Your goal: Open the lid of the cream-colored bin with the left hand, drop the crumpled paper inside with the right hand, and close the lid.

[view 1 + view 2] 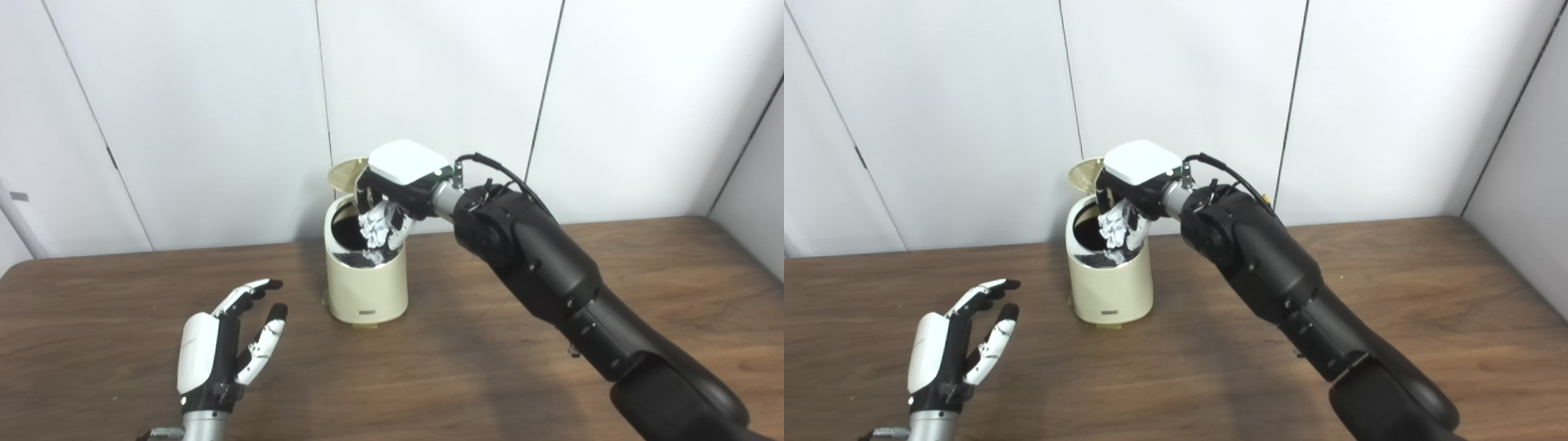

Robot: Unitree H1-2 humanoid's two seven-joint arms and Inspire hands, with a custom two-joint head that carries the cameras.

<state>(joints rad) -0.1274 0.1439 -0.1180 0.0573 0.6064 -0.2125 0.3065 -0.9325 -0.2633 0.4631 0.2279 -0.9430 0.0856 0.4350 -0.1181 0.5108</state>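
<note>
Tabletop: right hand (392, 184) clasps paper (376, 229) over bin (366, 282).

Counts, as seen: 1 cream-colored bin (366, 282) w/ 1 lid (346, 173), tipped up at back. 1 crumpled paper (375, 228), over the bin mouth. 2 robot hands: 1 left hand (228, 343), 1 right hand (398, 184). 1 wooden table (465, 361). Nothing else countable on the table.
</note>
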